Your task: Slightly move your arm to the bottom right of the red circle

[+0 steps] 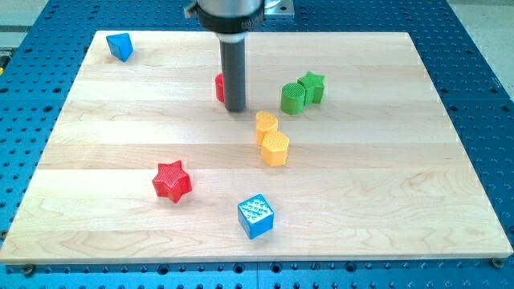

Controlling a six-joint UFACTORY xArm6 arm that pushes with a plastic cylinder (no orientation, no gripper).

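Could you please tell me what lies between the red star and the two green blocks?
In the camera view, the two yellow blocks lie between the red star and the green blocks; my tip stands just above that line.

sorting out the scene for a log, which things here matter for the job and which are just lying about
In the job:
my tip, right beside the red circle
red circle, mostly hidden behind the rod

Lying about:
blue block, top left
green cylinder
green star
two yellow blocks
red star
blue cube
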